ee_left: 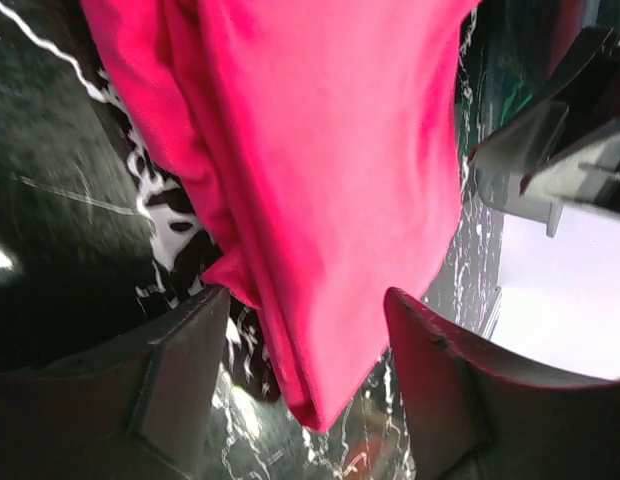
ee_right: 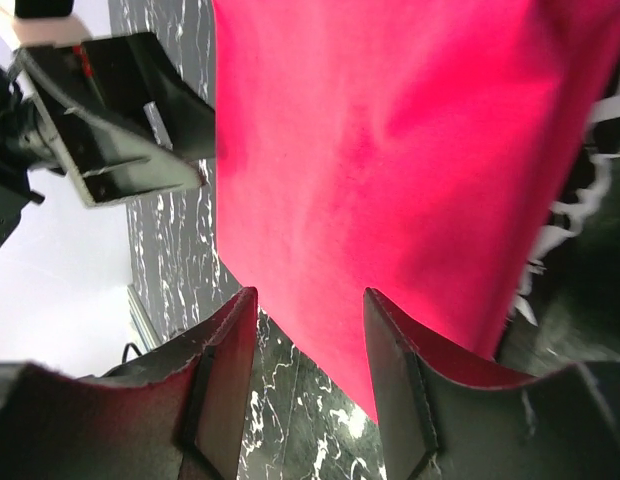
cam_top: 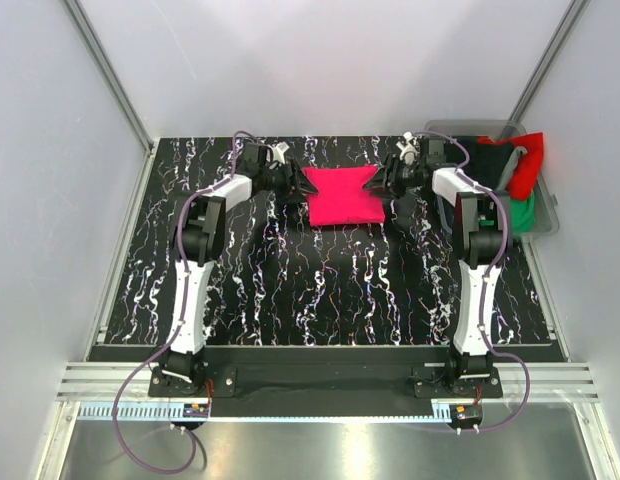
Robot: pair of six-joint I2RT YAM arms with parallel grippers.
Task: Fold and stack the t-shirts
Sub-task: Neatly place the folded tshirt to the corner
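Observation:
The crimson-pink t-shirt (cam_top: 342,196) lies folded at the far middle of the table, its two far corners flaring outward. My left gripper (cam_top: 294,184) is at the middle of its left edge and my right gripper (cam_top: 386,183) at the middle of its right edge. In the left wrist view the pink cloth (ee_left: 320,180) reaches down between the spread fingers of the left gripper (ee_left: 305,300), which is open and not pinching it. Seen from the right wrist, the pink cloth's (ee_right: 410,150) edge lies between the fingers of the right gripper (ee_right: 310,295), also open.
A grey plastic bin (cam_top: 550,222) stands at the far right with a red t-shirt (cam_top: 528,160), a green one (cam_top: 522,212) and a black one (cam_top: 485,155) in it. The black marbled table (cam_top: 320,290) is walled by white panels.

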